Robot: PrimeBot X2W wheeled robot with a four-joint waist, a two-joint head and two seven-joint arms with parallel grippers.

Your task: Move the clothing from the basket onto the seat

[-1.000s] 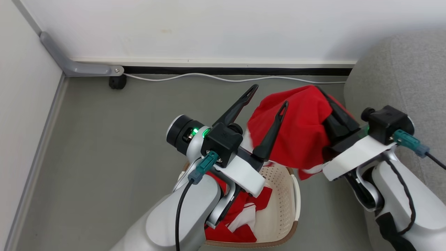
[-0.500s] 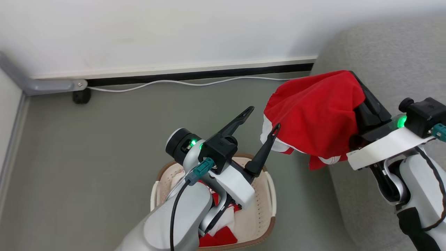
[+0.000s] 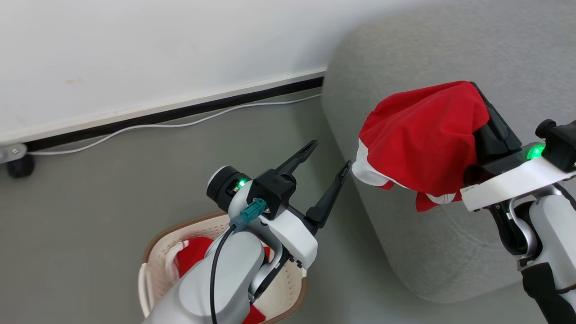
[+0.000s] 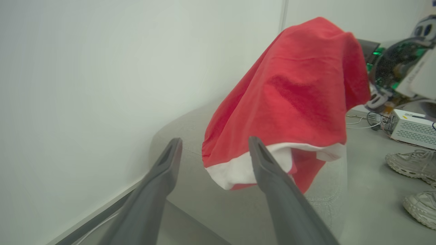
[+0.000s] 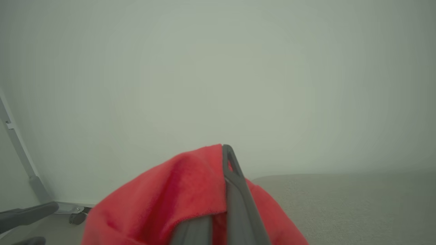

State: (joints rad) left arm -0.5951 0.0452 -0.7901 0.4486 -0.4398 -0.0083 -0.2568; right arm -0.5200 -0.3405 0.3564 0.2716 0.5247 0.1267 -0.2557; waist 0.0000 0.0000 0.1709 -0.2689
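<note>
My right gripper [image 3: 476, 90] is shut on one piece of clothing [image 3: 423, 135], a red garment with white trim, and holds it up over the left end of the grey seat [image 3: 427, 45]. The cloth drapes over the gripper's fingers [image 5: 235, 183] and hides one of them. In the left wrist view the garment [image 4: 293, 88] hangs just beyond my left gripper [image 4: 214, 143], above the seat [image 4: 184, 129]. My left gripper [image 3: 330, 155] is open with nothing in it, left of the garment. More red clothing [image 3: 193, 256] lies in the cream basket [image 3: 155, 270] on the floor, partly hidden by my left arm.
A white wall [image 3: 157, 54] runs behind, with a white cable [image 3: 157, 126] along its black skirting and a caster wheel [image 3: 18, 166] at far left. Pale shoes [image 4: 408, 163] and a white box [image 4: 412, 127] sit on the grey floor beyond the seat.
The head camera has swung right, so the basket has slid to the lower left of the picture. My right gripper has carried the red garment from beside the basket to over the seat. Left gripper stays open.
</note>
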